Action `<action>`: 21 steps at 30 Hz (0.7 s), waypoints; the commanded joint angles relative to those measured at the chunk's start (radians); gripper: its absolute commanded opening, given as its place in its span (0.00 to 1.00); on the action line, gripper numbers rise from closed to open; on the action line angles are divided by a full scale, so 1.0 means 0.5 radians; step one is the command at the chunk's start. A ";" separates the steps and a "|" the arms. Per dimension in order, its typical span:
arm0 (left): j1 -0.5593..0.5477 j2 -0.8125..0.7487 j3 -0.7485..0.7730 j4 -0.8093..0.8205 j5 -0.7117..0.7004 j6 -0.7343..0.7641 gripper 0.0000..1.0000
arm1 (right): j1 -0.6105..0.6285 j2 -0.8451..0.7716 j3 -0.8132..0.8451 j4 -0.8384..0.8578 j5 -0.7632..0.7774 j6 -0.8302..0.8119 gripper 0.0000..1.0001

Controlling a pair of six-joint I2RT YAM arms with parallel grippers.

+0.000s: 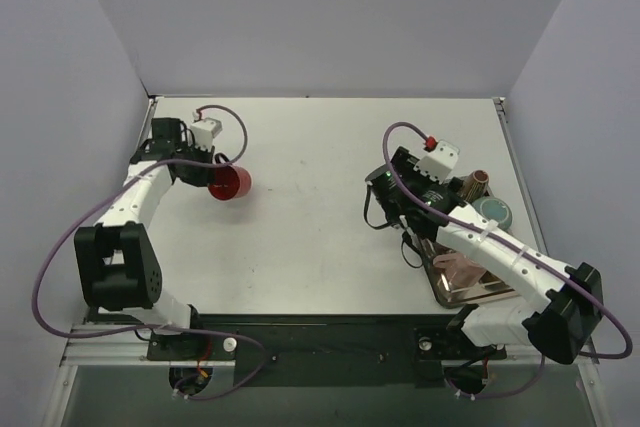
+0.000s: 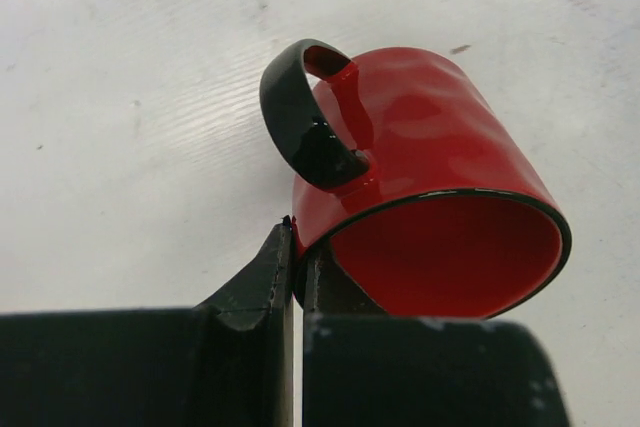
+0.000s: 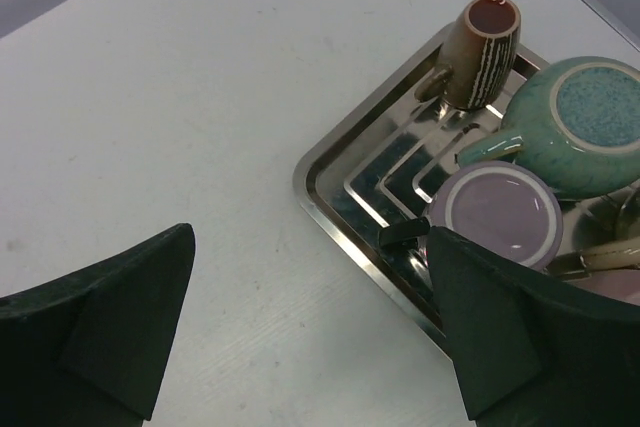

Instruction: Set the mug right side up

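A red mug (image 1: 231,183) with a black handle (image 2: 305,117) is at the left of the table, with its open mouth (image 2: 450,252) facing my left wrist camera. My left gripper (image 1: 205,169) is shut on the mug's rim (image 2: 298,237), one finger outside and one inside the wall. Whether the mug touches the table I cannot tell. My right gripper (image 1: 392,209) is open and empty above bare table, just left of the metal tray (image 3: 330,192).
The metal tray (image 1: 447,292) at the right holds a brown striped mug (image 3: 482,52), a teal mug (image 3: 590,112) upside down, a purple cup (image 3: 500,209) and other dishes. Grey walls enclose the table on three sides.
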 commanded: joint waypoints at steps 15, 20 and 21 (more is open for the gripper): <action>0.376 0.931 1.104 -1.009 -0.008 0.238 0.13 | -0.126 0.411 -0.223 -0.436 0.268 1.415 0.77; 0.367 0.983 1.135 -1.012 -0.023 0.244 0.34 | -0.200 0.543 -0.202 -0.417 0.222 1.418 0.74; 0.367 0.992 1.141 -1.030 -0.023 0.241 0.36 | -0.212 0.556 -0.199 -0.414 0.216 1.436 0.74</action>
